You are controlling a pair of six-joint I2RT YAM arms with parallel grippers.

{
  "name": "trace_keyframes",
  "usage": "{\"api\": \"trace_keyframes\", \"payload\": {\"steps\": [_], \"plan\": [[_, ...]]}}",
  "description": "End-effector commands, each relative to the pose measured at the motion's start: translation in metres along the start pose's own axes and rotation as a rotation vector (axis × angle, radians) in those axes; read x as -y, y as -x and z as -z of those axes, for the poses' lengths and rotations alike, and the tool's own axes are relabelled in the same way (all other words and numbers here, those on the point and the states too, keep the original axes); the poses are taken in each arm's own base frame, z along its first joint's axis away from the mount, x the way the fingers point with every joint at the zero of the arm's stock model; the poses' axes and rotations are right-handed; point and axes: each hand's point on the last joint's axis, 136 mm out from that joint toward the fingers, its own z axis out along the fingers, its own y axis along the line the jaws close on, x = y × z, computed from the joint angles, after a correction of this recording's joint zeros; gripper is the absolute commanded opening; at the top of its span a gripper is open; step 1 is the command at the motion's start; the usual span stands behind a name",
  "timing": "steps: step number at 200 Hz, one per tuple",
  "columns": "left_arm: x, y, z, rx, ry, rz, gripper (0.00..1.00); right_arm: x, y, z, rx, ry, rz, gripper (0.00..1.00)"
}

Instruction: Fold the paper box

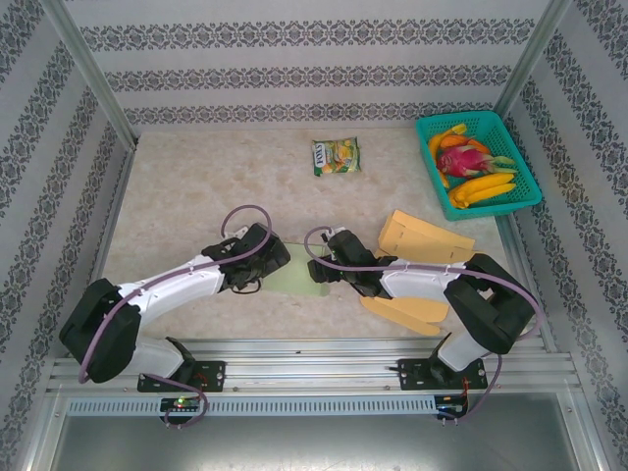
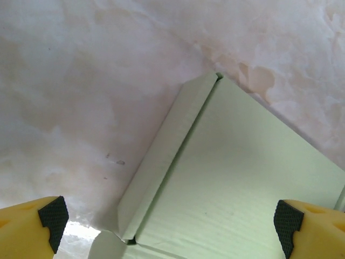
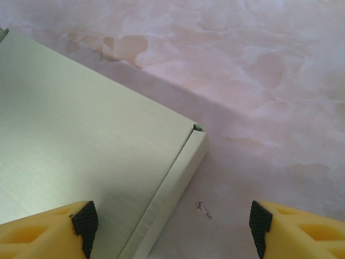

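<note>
The paper box (image 1: 299, 278) is a flat pale green sheet lying on the table between both grippers. In the left wrist view its panel (image 2: 242, 178) has a narrow side flap (image 2: 161, 156) folded partly up along the left edge. My left gripper (image 2: 170, 221) stands open above that flap, holding nothing. In the right wrist view the panel (image 3: 75, 140) ends in a narrow raised flap (image 3: 172, 183) on its right edge. My right gripper (image 3: 172, 224) is open and straddles this flap, one finger (image 3: 83, 221) over the panel. From above, the left gripper (image 1: 270, 265) and right gripper (image 1: 324, 270) face each other.
Tan cardboard pieces lie to the right, one (image 1: 424, 238) behind my right arm and one (image 1: 404, 312) near the front edge. A teal basket (image 1: 461, 118) of fruit sits at the back right. A sweets packet (image 1: 337, 155) lies at the back centre.
</note>
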Motion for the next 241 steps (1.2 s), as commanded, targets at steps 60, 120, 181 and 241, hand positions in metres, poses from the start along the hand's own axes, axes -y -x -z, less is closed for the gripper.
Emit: {"api": "trace_keyframes", "payload": {"steps": [60,120,181,241], "plan": [[0.002,-0.020,-0.011,-0.052,0.121,-0.033,1.00,0.005,-0.013,-0.001,-0.028,0.005,-0.004,0.76],[0.005,-0.023,-0.020,-0.068,0.127,-0.023,1.00,0.004,-0.014,0.000,-0.029,0.012,-0.002,0.76],[0.013,-0.024,-0.025,-0.080,0.113,-0.024,1.00,0.003,-0.016,-0.002,-0.039,0.020,0.000,0.75],[0.006,-0.027,-0.029,-0.081,0.145,0.009,1.00,0.001,-0.015,-0.003,-0.040,0.025,0.003,0.75]]}}
